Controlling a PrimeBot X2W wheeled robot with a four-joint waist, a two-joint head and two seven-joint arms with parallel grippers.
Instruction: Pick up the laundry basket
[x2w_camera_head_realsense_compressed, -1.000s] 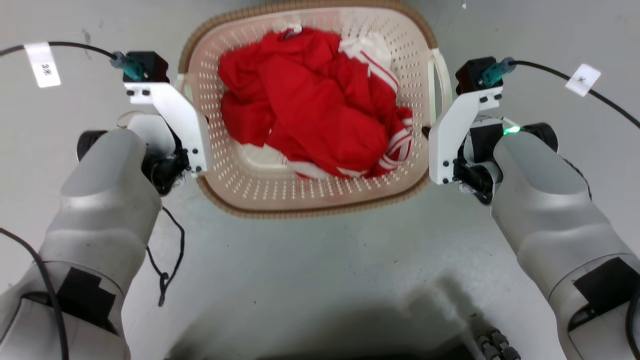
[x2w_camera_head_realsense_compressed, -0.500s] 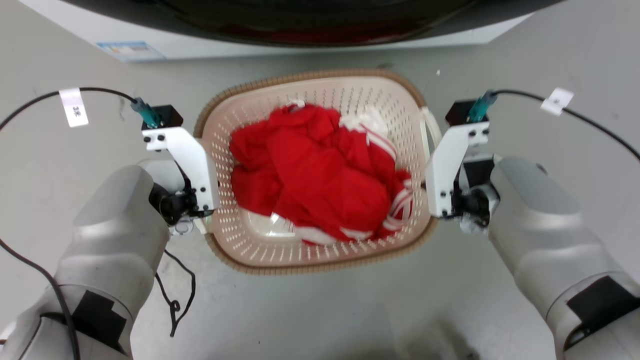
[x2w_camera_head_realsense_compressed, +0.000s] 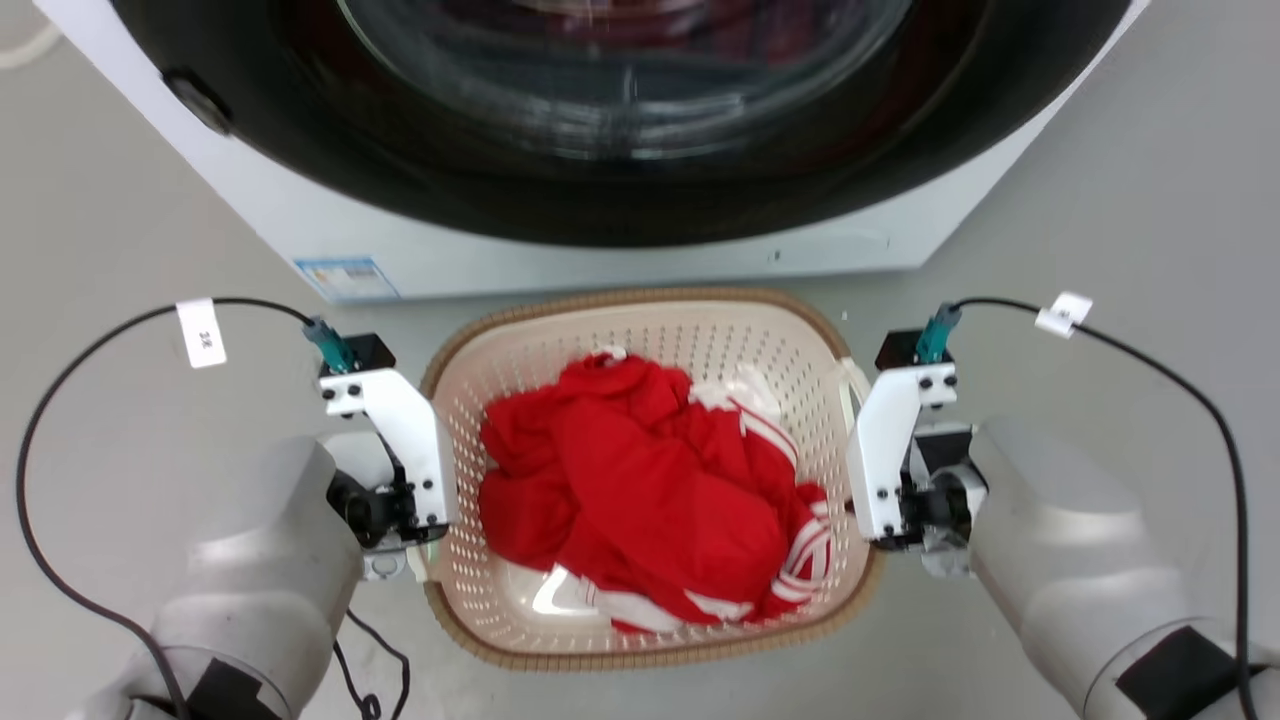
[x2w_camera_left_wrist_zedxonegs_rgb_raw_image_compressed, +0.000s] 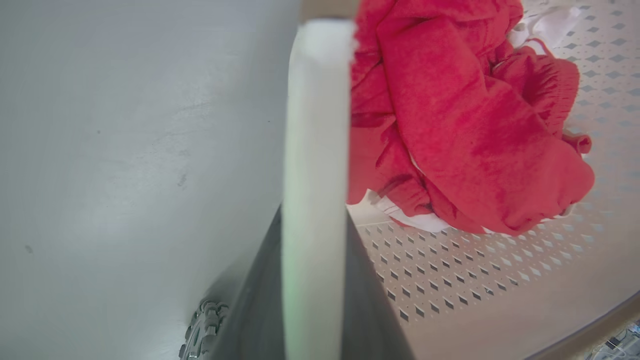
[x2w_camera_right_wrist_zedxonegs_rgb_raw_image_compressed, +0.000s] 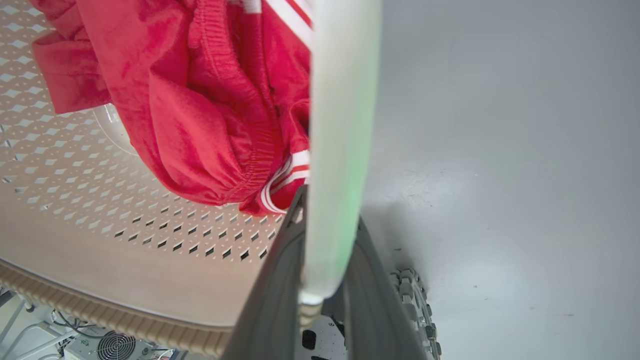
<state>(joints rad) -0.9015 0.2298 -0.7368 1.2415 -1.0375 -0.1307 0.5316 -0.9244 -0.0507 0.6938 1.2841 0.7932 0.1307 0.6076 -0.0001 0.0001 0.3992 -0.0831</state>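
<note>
The laundry basket (x2w_camera_head_realsense_compressed: 640, 298) is cream-white and perforated with a brown woven-look rim. It hangs level between my two arms, in front of the washing machine. A red garment with white stripes (x2w_camera_head_realsense_compressed: 640, 480) lies inside it. My left gripper (x2w_camera_head_realsense_compressed: 415, 530) is shut on the basket's left white handle (x2w_camera_left_wrist_zedxonegs_rgb_raw_image_compressed: 315, 150), with the dark fingers (x2w_camera_left_wrist_zedxonegs_rgb_raw_image_compressed: 255, 310) pressed on both sides of it. My right gripper (x2w_camera_head_realsense_compressed: 880, 520) is shut on the right handle (x2w_camera_right_wrist_zedxonegs_rgb_raw_image_compressed: 340, 125) in the same way. In the right wrist view my own base shows under the basket's rim (x2w_camera_right_wrist_zedxonegs_rgb_raw_image_compressed: 115, 312), so the basket is off the floor.
A white washing machine (x2w_camera_head_realsense_compressed: 330, 235) with a large dark round door (x2w_camera_head_realsense_compressed: 620, 120) stands just beyond the basket. Grey floor (x2w_camera_head_realsense_compressed: 1130, 200) lies on both sides. Black cables (x2w_camera_head_realsense_compressed: 60, 420) loop out from each wrist. A wheel of my base (x2w_camera_right_wrist_zedxonegs_rgb_raw_image_compressed: 415, 295) shows beneath the right gripper.
The head camera has swung up, so the washing machine has come into view and the basket sits lower and smaller in the picture. Both grippers have stayed shut on the handles.
</note>
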